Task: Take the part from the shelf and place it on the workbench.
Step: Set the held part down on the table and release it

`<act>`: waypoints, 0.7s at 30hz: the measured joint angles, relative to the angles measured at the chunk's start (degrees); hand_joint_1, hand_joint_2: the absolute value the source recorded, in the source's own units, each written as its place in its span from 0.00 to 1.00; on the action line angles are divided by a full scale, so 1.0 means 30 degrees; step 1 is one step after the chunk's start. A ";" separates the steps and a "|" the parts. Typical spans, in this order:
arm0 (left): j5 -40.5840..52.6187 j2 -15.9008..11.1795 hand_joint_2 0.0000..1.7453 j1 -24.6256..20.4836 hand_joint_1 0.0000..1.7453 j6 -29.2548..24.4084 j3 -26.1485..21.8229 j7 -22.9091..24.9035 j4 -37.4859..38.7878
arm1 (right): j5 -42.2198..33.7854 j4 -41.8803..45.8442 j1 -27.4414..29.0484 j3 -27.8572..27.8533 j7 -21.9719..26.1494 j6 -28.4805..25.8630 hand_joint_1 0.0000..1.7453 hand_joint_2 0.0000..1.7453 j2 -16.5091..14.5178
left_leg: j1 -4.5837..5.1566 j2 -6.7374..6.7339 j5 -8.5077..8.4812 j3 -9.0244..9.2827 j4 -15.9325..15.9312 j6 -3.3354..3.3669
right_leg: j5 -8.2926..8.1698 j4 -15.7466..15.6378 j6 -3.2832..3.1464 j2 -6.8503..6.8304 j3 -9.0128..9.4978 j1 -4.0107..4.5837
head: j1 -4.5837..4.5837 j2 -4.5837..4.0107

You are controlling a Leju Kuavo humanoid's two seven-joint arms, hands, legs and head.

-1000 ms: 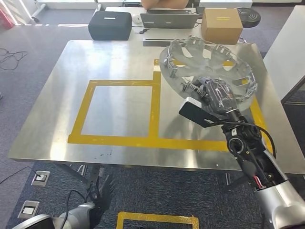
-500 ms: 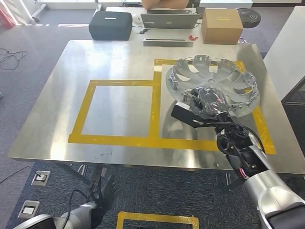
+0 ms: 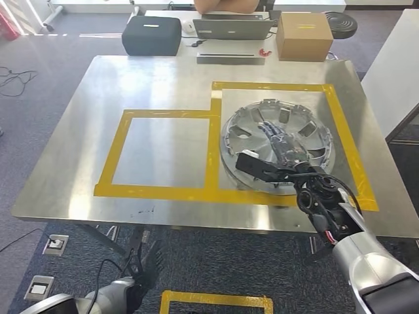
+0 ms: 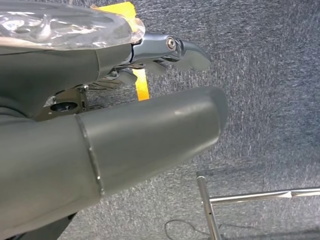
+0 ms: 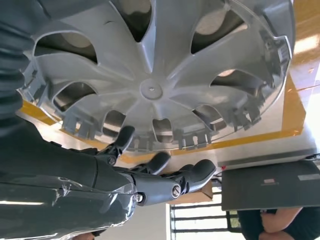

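We see the silver hubcap (image 3: 277,145) lying on the steel table (image 3: 99,131), inside the larger yellow-taped square (image 3: 346,137). The right robot hand (image 3: 285,145) reaches over the cap's near rim into its hollow. The head view hides how the fingers meet the plastic. The right wrist view gives us the spoked face (image 5: 158,85) close up, with the dark fingers (image 5: 196,175) spread and lying off its rim, gripping nothing; the thumb is out of sight, so contact stays unclear. Beyond the right robot hand, a brown cardboard box (image 3: 304,34), a laptop (image 3: 230,27) and a black case (image 3: 150,34) sit on a farther desk. The left robot hand (image 3: 141,271) hangs low beside the table over grey carpet (image 4: 264,100), fingers loose and holding nothing.
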State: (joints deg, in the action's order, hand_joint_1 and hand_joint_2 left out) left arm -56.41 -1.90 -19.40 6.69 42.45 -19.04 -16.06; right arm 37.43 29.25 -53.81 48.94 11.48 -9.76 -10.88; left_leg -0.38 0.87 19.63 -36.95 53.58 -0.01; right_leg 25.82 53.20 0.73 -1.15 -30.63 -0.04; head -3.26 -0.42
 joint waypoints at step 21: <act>-0.0142 -0.0025 0.00 0.0005 0.00 0.0056 0.0015 -0.0003 0.0002 | -0.9682 0.0614 -0.0112 -0.2014 0.4788 0.3178 0.00 0.00 -0.0013 | -0.0003 -0.0011 -0.0007 0.0038 0.0001 -0.0003 | -0.0007 0.0002 -0.0006 0.0023 0.0019 0.0000 | -0.0002 0.0000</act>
State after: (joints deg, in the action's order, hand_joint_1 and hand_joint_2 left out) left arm -56.84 -1.98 -19.38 6.86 42.49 -19.05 -16.06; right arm 8.38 31.09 -54.15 42.90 25.84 -0.23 -10.92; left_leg -0.39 0.84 19.61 -36.83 53.58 -0.02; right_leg 25.79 53.20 0.72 -1.08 -30.57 -0.04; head -3.27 -0.42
